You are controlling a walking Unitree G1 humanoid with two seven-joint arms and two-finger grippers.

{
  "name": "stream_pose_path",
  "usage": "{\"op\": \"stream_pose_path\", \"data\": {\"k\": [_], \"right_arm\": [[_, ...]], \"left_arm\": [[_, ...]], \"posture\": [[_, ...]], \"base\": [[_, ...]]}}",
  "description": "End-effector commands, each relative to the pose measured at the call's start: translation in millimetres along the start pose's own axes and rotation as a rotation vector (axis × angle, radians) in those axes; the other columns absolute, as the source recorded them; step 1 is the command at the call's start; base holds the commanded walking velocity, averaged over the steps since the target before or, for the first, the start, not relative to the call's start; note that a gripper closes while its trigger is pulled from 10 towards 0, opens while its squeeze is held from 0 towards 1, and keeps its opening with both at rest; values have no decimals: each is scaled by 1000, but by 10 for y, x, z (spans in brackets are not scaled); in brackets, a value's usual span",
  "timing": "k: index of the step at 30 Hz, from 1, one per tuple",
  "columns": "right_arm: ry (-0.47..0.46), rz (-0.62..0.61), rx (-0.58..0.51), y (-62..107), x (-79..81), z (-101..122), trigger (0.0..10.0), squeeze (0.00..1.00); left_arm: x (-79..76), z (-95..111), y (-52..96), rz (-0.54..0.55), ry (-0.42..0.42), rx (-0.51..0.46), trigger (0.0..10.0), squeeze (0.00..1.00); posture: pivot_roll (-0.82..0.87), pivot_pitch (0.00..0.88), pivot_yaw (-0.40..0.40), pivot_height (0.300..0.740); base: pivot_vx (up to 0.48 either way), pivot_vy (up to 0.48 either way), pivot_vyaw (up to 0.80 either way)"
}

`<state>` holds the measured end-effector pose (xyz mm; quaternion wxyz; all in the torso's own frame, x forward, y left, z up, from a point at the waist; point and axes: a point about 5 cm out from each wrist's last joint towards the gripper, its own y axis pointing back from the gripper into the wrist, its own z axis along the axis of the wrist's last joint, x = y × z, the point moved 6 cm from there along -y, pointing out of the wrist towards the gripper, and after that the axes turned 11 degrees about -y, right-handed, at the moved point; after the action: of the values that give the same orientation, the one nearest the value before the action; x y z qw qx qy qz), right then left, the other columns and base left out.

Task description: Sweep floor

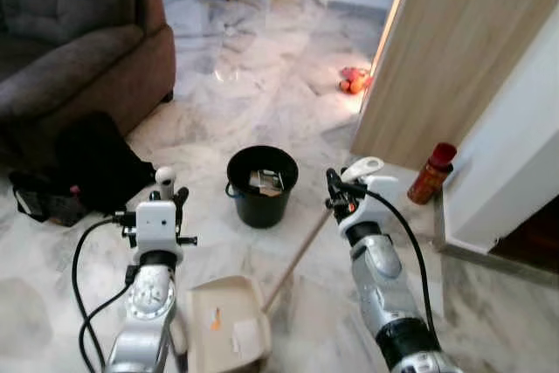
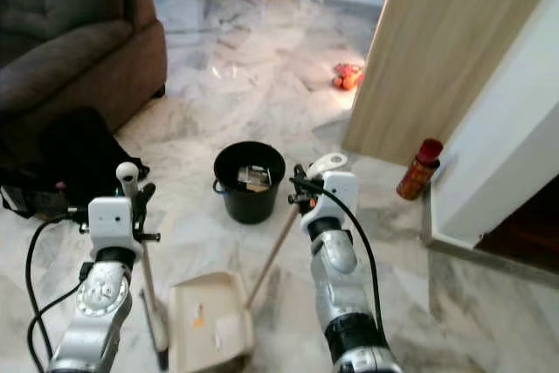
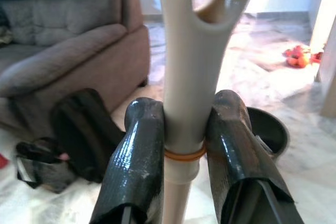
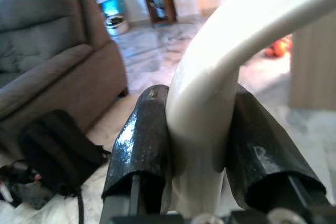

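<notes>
Left gripper (image 3: 181, 145) is clamped on the broom (image 2: 144, 281) handle, right gripper (image 4: 197, 145) on the dustpan (image 1: 229, 325) handle. Pan's on the floor near the bucket (image 1: 262, 185), scraps inside. I'd lift it level, then tip over the bucket.

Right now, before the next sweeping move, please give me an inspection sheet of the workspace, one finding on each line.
Surface: marble floor, glossy, grey-white.
Job's things: beige dustpan on the floor between the arms, small scraps in it; its long handle slants up to the right gripper. Broom handle upright. Black bucket ahead, scraps inside.
Clutter: black bag beside the sofa; red can by the wall; orange items farther off.
Grippers: left gripper shut on the broom handle; right gripper shut on the dustpan's grip.
Cables: black cable looping along the left arm, another along the right.
Surroundings: brown sofa, wooden panel.
</notes>
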<state>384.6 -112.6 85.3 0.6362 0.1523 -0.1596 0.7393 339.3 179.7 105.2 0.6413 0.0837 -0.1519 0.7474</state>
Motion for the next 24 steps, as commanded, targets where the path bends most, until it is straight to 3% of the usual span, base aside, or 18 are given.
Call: {"op": "stream_pose_path", "data": {"k": [1,24], "right_arm": [[6,20,-50,-66,61,161,10000,0],[7,22,-47,-77,72,155,10000,0]], "left_arm": [[35,137,-30,11,3,-52,10000,0],[47,146,-44,12,2,-54,10000,0]], "posture": [[146,48,-62,740],[154,48,-60,740]], "base": [[300,0,0],[298,0,0]]}}
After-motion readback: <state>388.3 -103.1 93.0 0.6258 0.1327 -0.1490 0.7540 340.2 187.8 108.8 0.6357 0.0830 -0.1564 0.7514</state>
